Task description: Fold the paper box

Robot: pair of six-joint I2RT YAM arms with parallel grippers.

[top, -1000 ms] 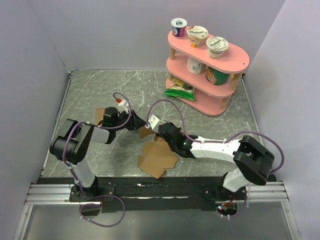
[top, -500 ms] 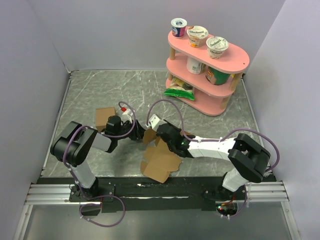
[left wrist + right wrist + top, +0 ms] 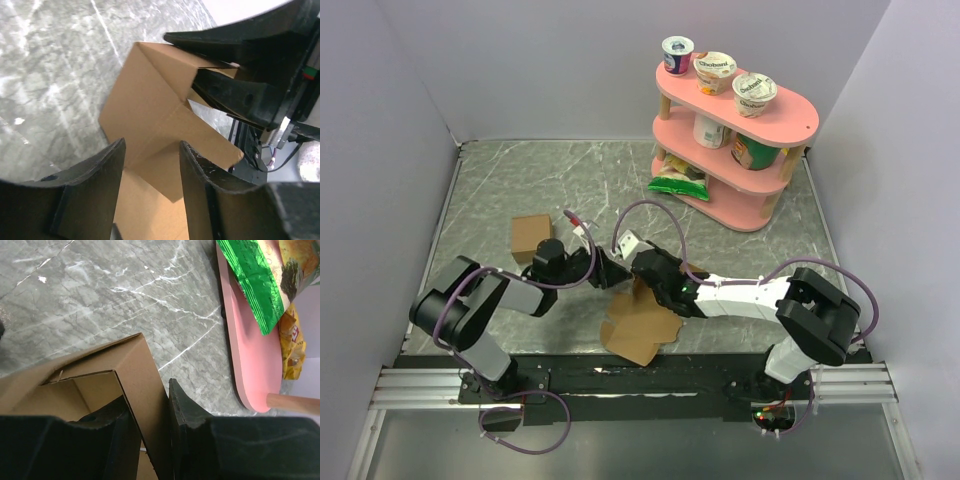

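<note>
The left arm [image 3: 510, 293] had swung toward five o'clock since before. At the table's [image 3: 520, 180] six o'clock edge the paper box [image 3: 640, 325] sat half-raised, flaps loose, most folding seemingly left. The right gripper [image 3: 150, 395] pinched one wall; the left gripper [image 3: 151, 150] straddled a panel, jaws apart.

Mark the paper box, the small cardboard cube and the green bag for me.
paper box [image 3: 642, 330]: top external view, on its flat front panel.
cardboard cube [image 3: 530, 236]: top external view, on its top face.
green bag [image 3: 678, 183]: top external view, middle of its front.
</note>
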